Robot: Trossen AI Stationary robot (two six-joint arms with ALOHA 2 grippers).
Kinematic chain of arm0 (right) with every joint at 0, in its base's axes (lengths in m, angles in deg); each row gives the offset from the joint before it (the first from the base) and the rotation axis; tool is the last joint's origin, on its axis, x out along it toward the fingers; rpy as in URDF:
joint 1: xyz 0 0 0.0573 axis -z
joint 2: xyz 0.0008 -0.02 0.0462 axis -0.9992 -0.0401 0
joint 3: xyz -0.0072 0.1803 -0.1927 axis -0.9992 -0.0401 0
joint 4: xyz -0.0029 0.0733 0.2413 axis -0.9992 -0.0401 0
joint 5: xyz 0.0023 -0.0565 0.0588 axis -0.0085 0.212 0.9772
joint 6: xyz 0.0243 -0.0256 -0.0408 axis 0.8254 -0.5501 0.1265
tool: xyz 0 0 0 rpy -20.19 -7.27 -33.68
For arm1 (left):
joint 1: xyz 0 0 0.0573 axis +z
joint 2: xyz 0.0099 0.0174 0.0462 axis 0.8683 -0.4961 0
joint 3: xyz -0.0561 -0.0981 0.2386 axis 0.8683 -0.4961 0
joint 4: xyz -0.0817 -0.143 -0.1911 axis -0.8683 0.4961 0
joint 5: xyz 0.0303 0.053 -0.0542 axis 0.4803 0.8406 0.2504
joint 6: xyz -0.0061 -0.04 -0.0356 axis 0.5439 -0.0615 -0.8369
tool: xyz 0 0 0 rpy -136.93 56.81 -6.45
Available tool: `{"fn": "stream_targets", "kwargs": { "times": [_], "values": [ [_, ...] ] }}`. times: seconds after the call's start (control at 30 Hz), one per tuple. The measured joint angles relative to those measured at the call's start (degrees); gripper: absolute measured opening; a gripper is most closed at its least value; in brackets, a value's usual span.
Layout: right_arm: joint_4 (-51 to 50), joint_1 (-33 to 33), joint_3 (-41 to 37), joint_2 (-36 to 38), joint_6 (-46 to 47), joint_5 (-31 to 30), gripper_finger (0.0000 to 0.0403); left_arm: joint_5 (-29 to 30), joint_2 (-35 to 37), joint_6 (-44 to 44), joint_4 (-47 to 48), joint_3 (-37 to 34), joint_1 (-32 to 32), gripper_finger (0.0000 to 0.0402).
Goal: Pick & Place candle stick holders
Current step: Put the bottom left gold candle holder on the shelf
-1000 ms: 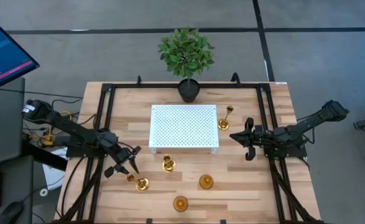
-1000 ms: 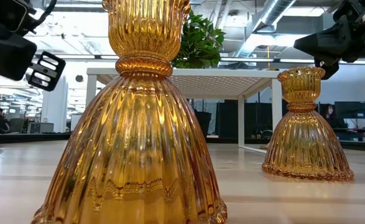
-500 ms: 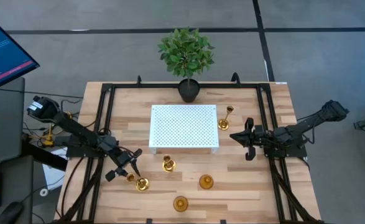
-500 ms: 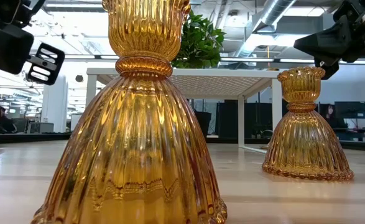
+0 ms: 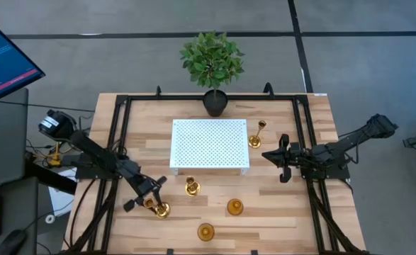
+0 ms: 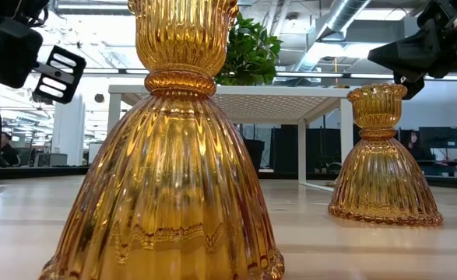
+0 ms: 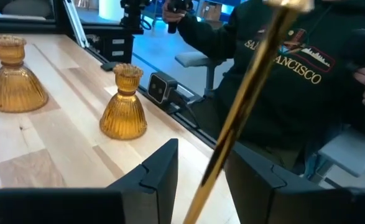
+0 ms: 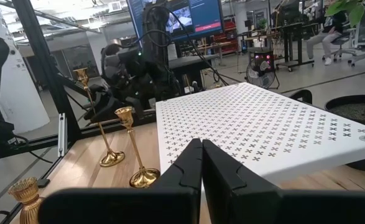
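The left hand (image 5: 149, 202) has swung forward from its spot a moment ago, nearer the front edge of the pale wooden desk (image 5: 285, 219), and now straddles the tall thin-stemmed brass candle stick holder (image 5: 161, 209) standing there; in the left wrist view the gold stem rises slanted between the two dark fingers (image 7: 160, 177), which stand wide with a gap on either side, so it seems not to be gripped yet, though contact at the base is hidden; the approach looks finished and closing on the stem is probably the next step. Just to the right stands a second brass holder with a round base (image 5: 191, 187), untouched; farther right two squat amber ribbed bell-shaped holders (image 5: 234, 207) (image 5: 205, 231) sit near the front edge; behind them the white perforated raised platform (image 5: 209, 144) carries nothing; a slim gold holder (image 5: 257, 138) stands just beside its right edge; the right hand (image 5: 275, 157) has not moved, hanging closed and empty, near that slim holder.
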Motion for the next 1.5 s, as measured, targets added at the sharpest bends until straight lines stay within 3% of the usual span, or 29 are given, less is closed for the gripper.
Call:
{"fn": "stream_targets", "kwargs": {
  "times": [0.2, 0.53, 0.6, 0.77, 0.93, 1.3, 1.5],
  "values": [
    [-0.1, 0.0, 0.0, 0.0, 0.0, 0.0, 0.0, 0.0, -1.5, 0.0, 0.0, 0.0, 0.0, 0.0098],
    [-0.2, 0.0, 0.0, 0.0, 0.0, 0.0, 0.0, 1.1, -1.4, -4.2, -0.4, 0.0, 0.0, 0.0013],
    [-0.2, 0.0, 0.0, 0.0, 0.0, 0.0, 0.0, 3.3, -1.1, -6.5, -0.2, 0.0, 0.0, 0.0014],
    [-0.2, 0.0, 0.0, 0.0, 0.0, 0.0, 0.0, 15.2, 1.6, -13.3, 0.3, 0.0, 0.0, 0.002],
    [-0.3, 0.0, 0.0, 0.0, 0.0, 0.0, 0.0, 15.5, 7.0, -18.9, 0.2, 0.0, -0.1, 0.0013],
    [-0.4, 0.0, 0.0, 0.0, 0.0, 0.0, 0.0, 17.7, 15.7, -17.8, 0.9, 0.3, -1.3, 0.0013],
    [-0.4, 0.0, 0.0, 0.0, 0.0, 0.0, 0.0, 20.3, 16.2, -17.7, 16.5, 8.8, -1.3, 0.0013]
  ]
}}
